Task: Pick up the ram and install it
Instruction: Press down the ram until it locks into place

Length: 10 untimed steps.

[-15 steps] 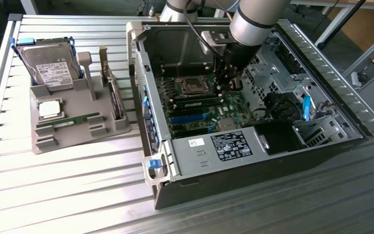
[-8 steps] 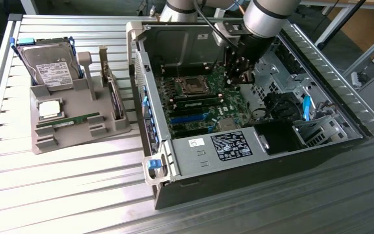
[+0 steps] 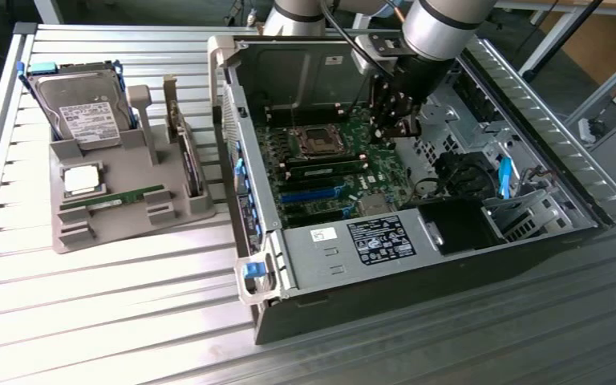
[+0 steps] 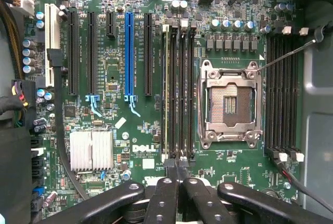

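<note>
Room: gripper (image 4: 177,168) inside open computer case (image 3: 246,120), walls near; ram (image 3: 112,199) on tray (image 3: 126,233)
Fingers: closed together, empty, over motherboard (image 4: 140,130)

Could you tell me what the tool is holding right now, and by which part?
Nothing appears held: the tool is shut, tips together, above the memory slots. A ram stick lies on the gray tray.

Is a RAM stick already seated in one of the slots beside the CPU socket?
Yes. A green RAM stick sits in a slot just below the open CPU socket in the exterior view.
</note>
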Each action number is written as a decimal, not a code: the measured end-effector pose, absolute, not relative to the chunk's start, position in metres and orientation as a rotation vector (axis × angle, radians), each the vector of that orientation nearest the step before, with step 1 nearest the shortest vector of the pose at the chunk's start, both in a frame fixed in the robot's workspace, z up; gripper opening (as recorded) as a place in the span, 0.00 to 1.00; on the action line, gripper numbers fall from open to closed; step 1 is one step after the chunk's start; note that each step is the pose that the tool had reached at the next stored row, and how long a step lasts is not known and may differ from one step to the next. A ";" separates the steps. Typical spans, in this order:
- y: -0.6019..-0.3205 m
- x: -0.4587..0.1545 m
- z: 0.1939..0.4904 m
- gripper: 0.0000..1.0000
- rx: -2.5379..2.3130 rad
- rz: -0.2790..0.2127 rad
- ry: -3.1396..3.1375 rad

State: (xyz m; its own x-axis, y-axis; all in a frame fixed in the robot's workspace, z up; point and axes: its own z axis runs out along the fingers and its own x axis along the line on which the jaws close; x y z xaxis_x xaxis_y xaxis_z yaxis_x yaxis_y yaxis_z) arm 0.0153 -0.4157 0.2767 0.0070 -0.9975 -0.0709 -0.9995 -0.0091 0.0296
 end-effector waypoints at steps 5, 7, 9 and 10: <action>-0.416 0.015 0.277 0.09 -2.208 0.111 2.191; -0.416 0.015 0.277 0.09 -2.209 0.111 2.191; -0.416 0.015 0.277 0.09 -2.208 0.111 2.191; -0.416 0.015 0.277 0.09 -2.203 0.111 2.196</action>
State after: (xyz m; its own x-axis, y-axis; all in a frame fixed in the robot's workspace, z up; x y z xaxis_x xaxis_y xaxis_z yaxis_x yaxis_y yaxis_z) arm 0.0153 -0.4157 0.2767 0.0019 -0.9975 -0.0709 -0.9996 -0.0040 0.0296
